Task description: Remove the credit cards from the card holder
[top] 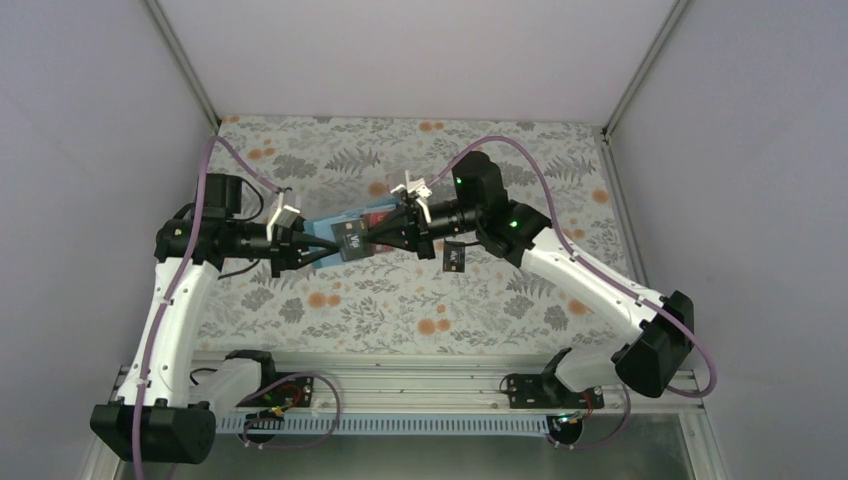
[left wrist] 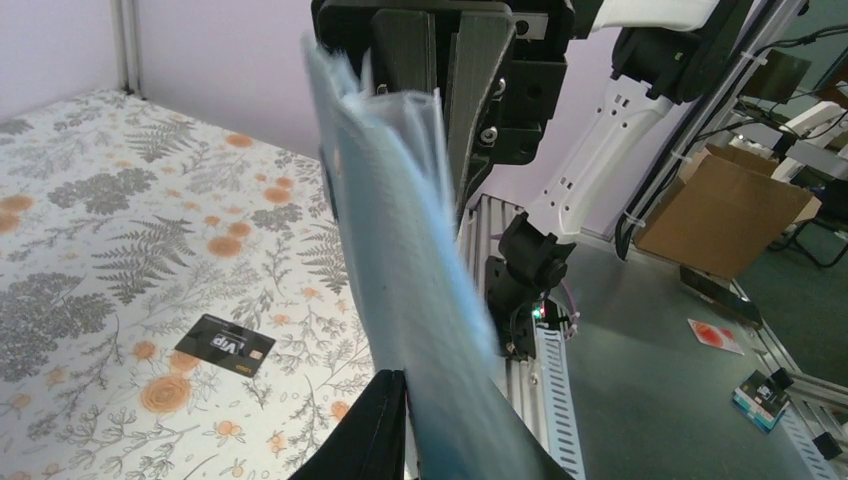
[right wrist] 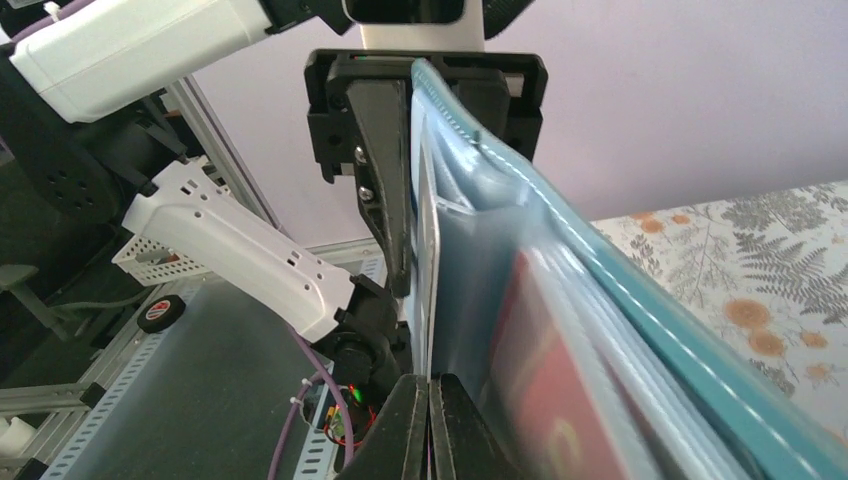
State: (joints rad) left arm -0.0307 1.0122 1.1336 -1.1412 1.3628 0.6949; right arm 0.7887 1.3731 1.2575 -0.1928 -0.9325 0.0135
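Top external view: the card holder is held up over the flowered cloth, between the two arms, with its long side laid from 9 o'clock to 3 o'clock. Its 9 o'clock end is squeezed tight by the left gripper. The right gripper is set at the other end, so the holder lies at 9 o'clock from it. A dark card is seen right at its tips, and a red card is seen at the holder's far edge. One black card is laid on the cloth, at 4 o'clock from the right gripper. Left wrist view: the holder is seen edge-on, clamped at the top, with the black card down on the cloth. Right wrist view: the right gripper is pressed shut on a thin pale edge. Whether that edge is a card or a pocket cannot be told. The red card is tucked inside. A straight pull toward 3 o'clock is likely called for.
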